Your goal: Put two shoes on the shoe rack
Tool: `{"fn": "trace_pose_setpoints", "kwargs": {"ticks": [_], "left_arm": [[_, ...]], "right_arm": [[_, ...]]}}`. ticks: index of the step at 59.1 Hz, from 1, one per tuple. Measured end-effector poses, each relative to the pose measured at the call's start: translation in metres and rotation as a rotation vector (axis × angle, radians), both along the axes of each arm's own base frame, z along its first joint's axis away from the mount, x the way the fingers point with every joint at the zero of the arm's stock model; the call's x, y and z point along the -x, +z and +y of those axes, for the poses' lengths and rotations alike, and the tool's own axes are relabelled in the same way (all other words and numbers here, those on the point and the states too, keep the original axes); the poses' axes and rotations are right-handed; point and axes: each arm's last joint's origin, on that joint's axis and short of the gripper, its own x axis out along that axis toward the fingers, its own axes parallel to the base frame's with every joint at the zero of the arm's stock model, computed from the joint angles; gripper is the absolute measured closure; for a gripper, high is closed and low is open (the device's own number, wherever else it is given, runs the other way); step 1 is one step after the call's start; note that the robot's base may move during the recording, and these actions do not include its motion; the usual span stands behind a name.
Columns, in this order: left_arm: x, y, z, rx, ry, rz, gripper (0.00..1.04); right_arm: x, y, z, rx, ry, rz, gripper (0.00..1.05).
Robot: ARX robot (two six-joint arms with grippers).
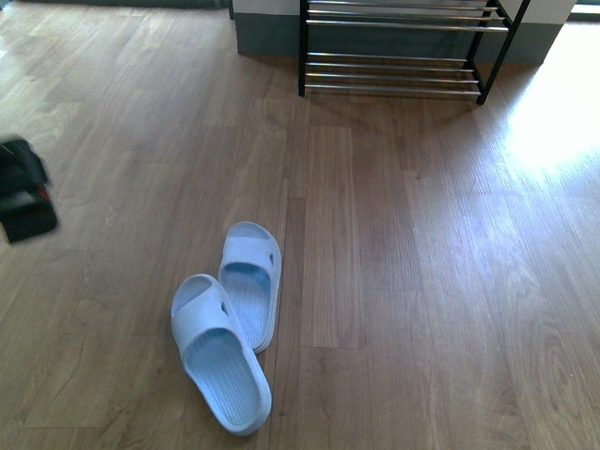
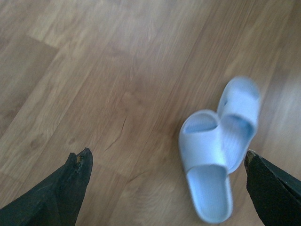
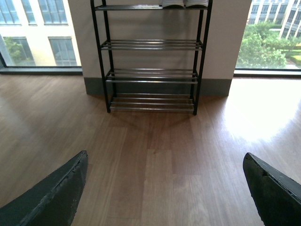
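Two pale blue slides [image 1: 225, 361] on the wooden floor [image 1: 394, 281], touching, well apart from the shoe rack [image 1: 394, 66] at the far wall [image 1: 267, 33]. Left fingers [image 2: 66, 193] spread wide near the slides, holding nothing; right fingers [image 3: 56, 197] likewise wide, empty, facing the rack

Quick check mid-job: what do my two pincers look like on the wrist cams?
Left pincer: two matte black, tapering fingers. Right pincer: similar black, wedge-shaped fingers, with no wear visible. No cables or markings show in either view.
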Motion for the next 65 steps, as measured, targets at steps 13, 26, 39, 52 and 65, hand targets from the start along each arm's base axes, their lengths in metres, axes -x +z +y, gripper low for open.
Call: {"fn": "trace_pose_setpoints", "kwargs": {"ticks": [13,26,39,52,65], "left_arm": [[-0.035,-0.089,-0.019,-0.12,-0.124,0.288,0.09],[-0.055,-0.163,-0.03,-0.278,-0.268,0.429,0.09],[-0.074,-0.222,-0.039,-0.186,-0.304,0.469,0.09],[-0.086,-0.238,-0.049,-0.112,-0.271,0.449,0.09],[-0.092,-0.252,-0.059,-0.032,-0.261,0.469,0.09]], "right_arm": [[0.0,0.0,0.0,0.0,0.0,-0.001,0.09],[0.0,0.0,0.0,0.0,0.0,0.0,0.09],[0.0,0.0,0.0,0.0,0.0,-0.001,0.09],[0.0,0.0,0.0,0.0,0.0,-0.001,0.09],[0.0,0.0,0.0,0.0,0.0,0.0,0.09]]}}
